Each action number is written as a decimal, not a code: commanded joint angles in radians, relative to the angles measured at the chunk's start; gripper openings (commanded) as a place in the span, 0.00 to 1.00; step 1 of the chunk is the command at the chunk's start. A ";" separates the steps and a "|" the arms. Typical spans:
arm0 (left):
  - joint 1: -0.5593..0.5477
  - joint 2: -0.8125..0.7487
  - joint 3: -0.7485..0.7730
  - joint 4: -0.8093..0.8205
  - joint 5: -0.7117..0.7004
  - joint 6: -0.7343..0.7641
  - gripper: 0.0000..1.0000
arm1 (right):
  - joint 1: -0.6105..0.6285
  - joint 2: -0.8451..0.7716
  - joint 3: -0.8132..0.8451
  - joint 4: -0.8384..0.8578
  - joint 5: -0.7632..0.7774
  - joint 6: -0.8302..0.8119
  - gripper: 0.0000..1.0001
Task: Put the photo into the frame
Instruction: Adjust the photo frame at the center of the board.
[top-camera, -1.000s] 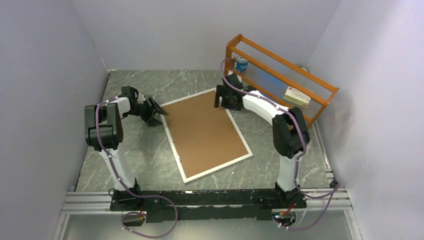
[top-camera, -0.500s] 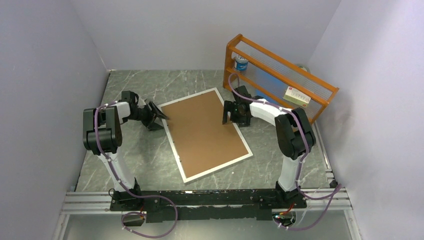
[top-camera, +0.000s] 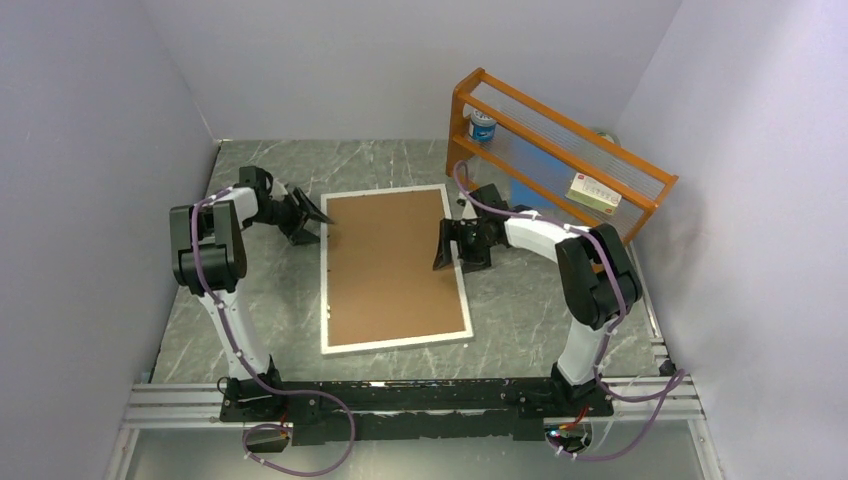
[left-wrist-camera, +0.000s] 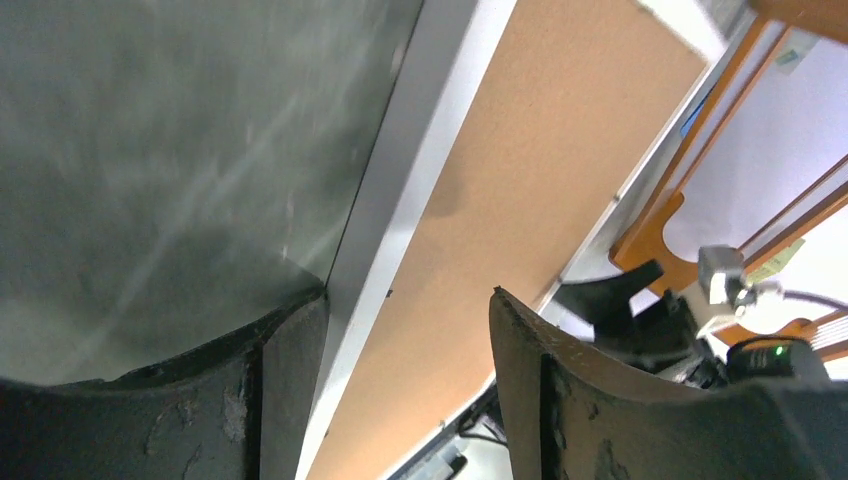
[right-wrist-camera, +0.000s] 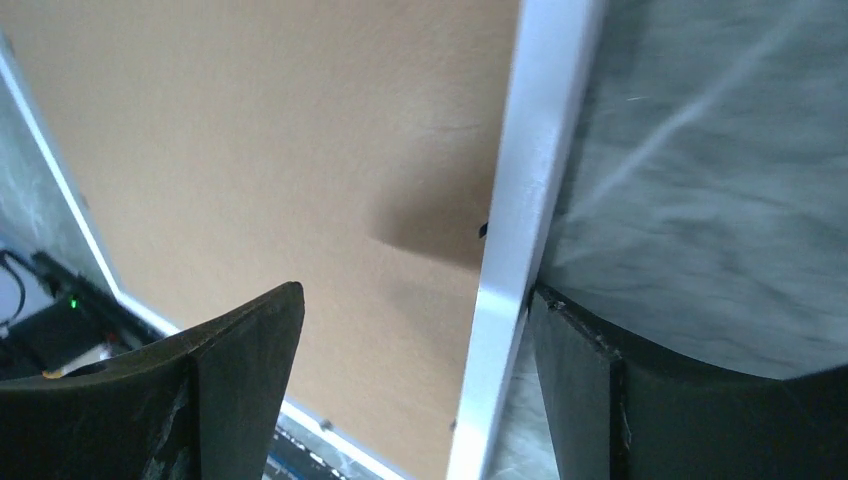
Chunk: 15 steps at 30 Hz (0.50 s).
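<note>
both jaws open: left gripper (top-camera: 318, 220), right gripper (top-camera: 445, 255) straddle side borders of flat white frame (top-camera: 396, 343); matte brown board (top-camera: 390, 265) fills it; orange rack (top-camera: 560, 130) behind frame holds tin (top-camera: 483, 127), box (top-camera: 594, 192).

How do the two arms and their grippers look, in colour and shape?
The left arm and right arm have white links with black joints, and a thin purple cable runs along each. The left gripper and right gripper are black; their fingers are broad, curved and scuffed at the edges.
</note>
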 joint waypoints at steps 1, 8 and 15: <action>-0.004 0.118 0.146 -0.038 -0.001 0.083 0.66 | 0.136 -0.014 -0.025 0.129 -0.208 0.023 0.85; 0.000 0.198 0.269 -0.052 0.025 0.084 0.66 | 0.326 0.014 0.036 0.223 -0.123 0.086 0.85; 0.120 0.009 0.264 -0.159 -0.293 0.079 0.71 | 0.322 -0.137 0.061 0.119 0.307 0.096 0.86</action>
